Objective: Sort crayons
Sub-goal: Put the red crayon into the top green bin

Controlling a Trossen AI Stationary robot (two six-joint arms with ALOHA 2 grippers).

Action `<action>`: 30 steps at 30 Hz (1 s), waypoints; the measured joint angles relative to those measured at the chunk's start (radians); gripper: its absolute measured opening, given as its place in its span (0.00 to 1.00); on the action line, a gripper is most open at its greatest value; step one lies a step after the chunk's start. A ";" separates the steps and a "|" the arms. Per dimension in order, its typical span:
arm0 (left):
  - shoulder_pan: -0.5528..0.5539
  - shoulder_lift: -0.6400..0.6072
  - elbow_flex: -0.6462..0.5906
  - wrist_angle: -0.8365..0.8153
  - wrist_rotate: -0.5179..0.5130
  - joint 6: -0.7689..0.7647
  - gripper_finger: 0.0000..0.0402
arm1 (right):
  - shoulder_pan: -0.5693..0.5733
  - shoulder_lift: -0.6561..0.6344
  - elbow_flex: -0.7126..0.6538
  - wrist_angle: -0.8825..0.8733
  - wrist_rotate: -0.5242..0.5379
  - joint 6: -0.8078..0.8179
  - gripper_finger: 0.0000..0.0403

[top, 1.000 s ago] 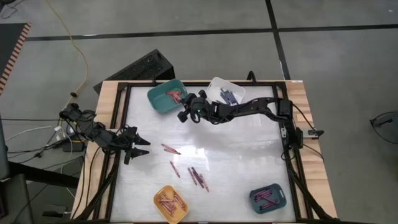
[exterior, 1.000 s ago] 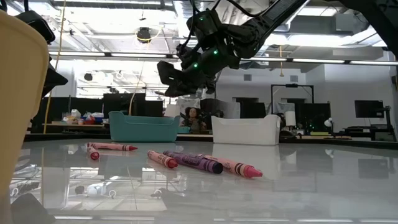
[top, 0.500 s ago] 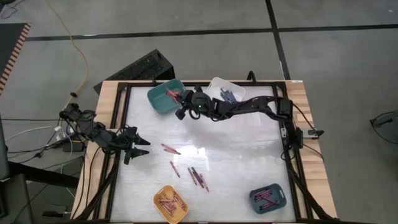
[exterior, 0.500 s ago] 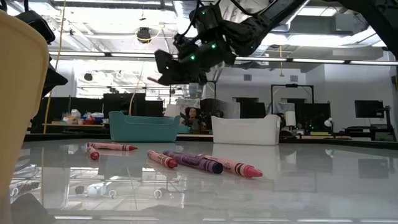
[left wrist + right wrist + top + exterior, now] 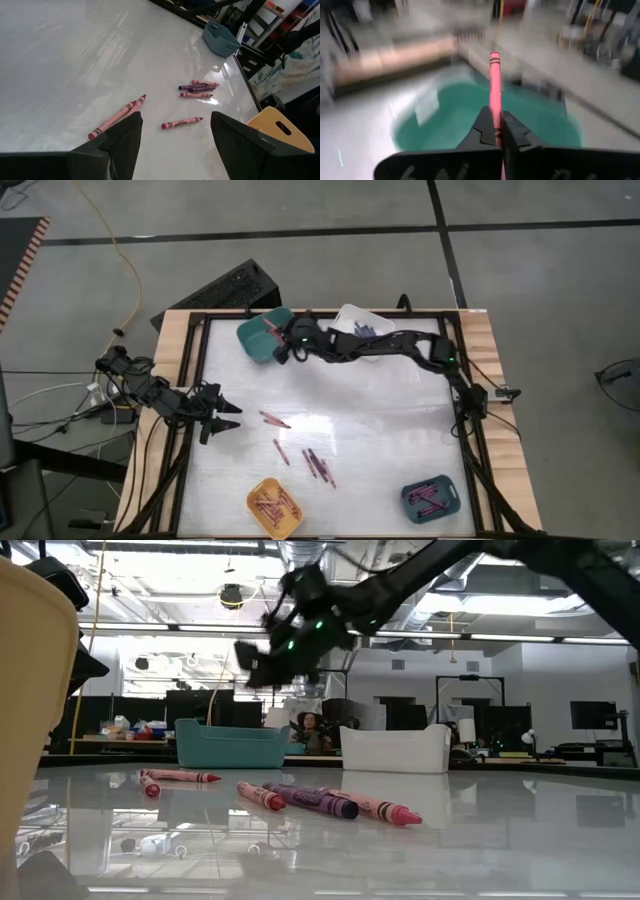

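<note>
White table in a workshop: a pink crayon carried to the teal bin.

The table (image 5: 380, 440) carries the teal bin (image 5: 262, 340) at its far edge, and the right end effector (image 5: 283, 346) hangs at that bin's near rim, clenched on a pink crayon (image 5: 494, 87) whose long axis runs straight out from the fingers over the bin's hollow, so the drop lies directly ahead and below. Loose crayons (image 5: 318, 464) lie well apart from the bin, toward the yellow bin (image 5: 275, 507). The left end effector (image 5: 222, 418) waits with fingers spread, nearer those strays, two of which lie just beside it (image 5: 117, 116).
</note>
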 joint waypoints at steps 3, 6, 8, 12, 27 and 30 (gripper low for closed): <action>0.000 0.000 0.000 0.000 -0.003 0.000 0.57 | 0.008 0.080 0.121 -0.190 0.019 -0.032 0.01; 0.000 0.000 0.000 0.000 -0.002 0.000 0.57 | 0.021 0.135 0.238 -0.346 0.084 -0.051 0.01; 0.000 0.000 0.000 0.000 -0.001 0.000 0.57 | 0.027 0.163 0.301 -0.406 0.102 -0.059 0.01; 0.000 0.000 0.000 0.000 -0.002 0.000 0.57 | 0.030 0.184 0.353 -0.470 0.122 -0.061 0.01; 0.000 0.000 0.000 0.000 -0.003 0.000 0.57 | 0.005 0.183 0.355 -0.598 0.110 0.035 0.09; 0.000 0.000 0.000 0.000 -0.003 0.000 0.57 | -0.002 0.183 0.355 -0.611 0.101 0.056 0.13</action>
